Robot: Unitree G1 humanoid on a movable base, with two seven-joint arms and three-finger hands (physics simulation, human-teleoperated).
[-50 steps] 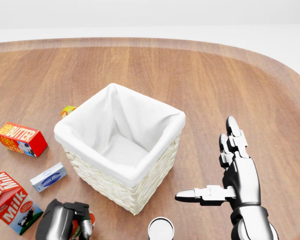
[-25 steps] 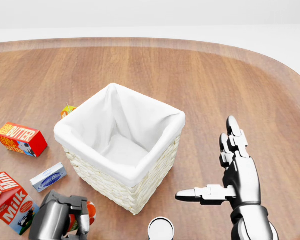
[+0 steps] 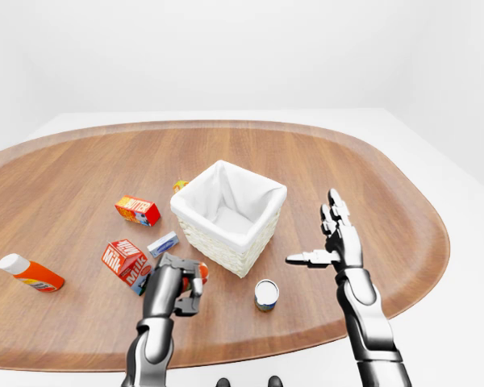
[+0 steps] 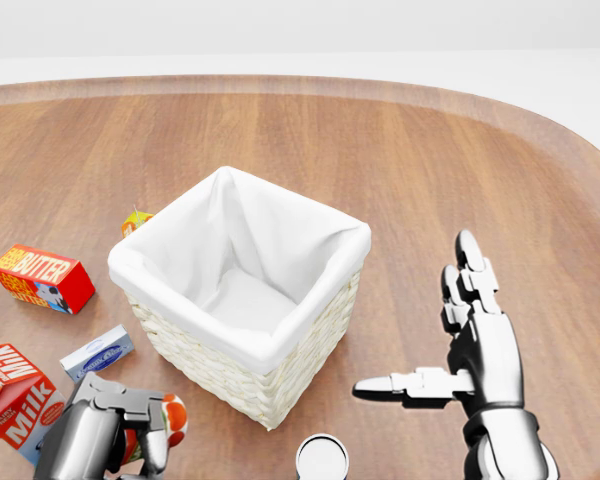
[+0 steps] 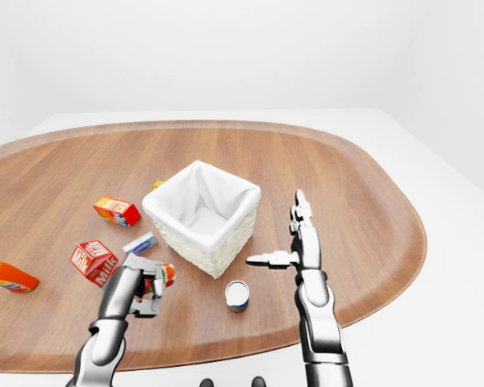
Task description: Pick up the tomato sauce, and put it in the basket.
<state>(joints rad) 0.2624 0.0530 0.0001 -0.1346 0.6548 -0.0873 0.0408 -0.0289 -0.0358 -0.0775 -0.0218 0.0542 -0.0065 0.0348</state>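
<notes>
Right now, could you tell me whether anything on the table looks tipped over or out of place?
Yes: an orange bottle lies on its side near the table's left edge in the left-eye view, apart from the other groceries. The basket stands upright.

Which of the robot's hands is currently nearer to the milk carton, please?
Left. The left hand is just right of the milk carton in the left-eye view; the right hand is beyond the basket.

The left hand (image 4: 105, 425) sits at seven o'clock in the head view with fingers curled shut around a red item, while the right hand (image 4: 470, 350) at four o'clock stands upright, fingers spread, thumb pointing toward nine o'clock.
</notes>
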